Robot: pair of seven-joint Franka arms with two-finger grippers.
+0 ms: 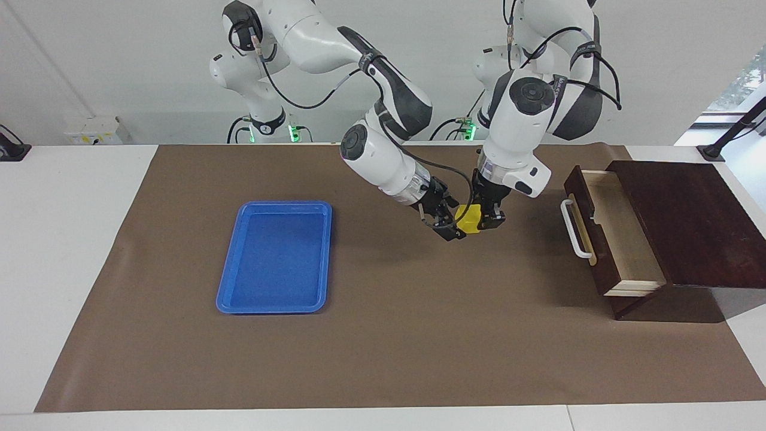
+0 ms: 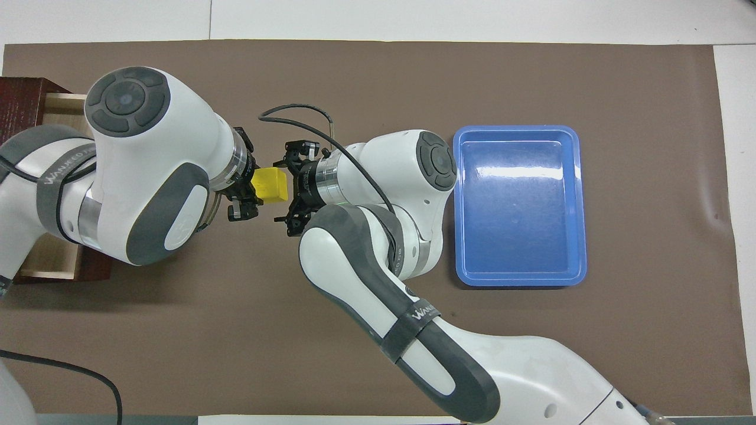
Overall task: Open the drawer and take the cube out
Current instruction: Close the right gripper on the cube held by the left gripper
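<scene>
Both pincers meet in the air over the brown mat (image 1: pixel 383 335), between the tray (image 1: pixel 275 257) and the drawer (image 1: pixel 622 239). Left pincer (image 1: pixel 486 216) points down and pinches the cube (image 1: pixel 468 217), its fingers (image 2: pixel 243 208) against the block's sides. Right pincer (image 1: pixel 450 220) comes in at a slant from the tray's side; its fingers (image 2: pixel 293 219) are spread, one on either side of the cube's end, and whether they touch it cannot be told. So the yellow cube hangs above the bench (image 1: pixel 72 269), clear of the mat, with its shadow on the mat below.

Toward the left arm's end of the bench the drawer stands pulled out of its dark wooden box (image 1: pixel 694 221), white handle (image 1: pixel 574 228) facing the tray, pale inside showing. Toward the right arm's end, the blue tray lies flat on the mat.
</scene>
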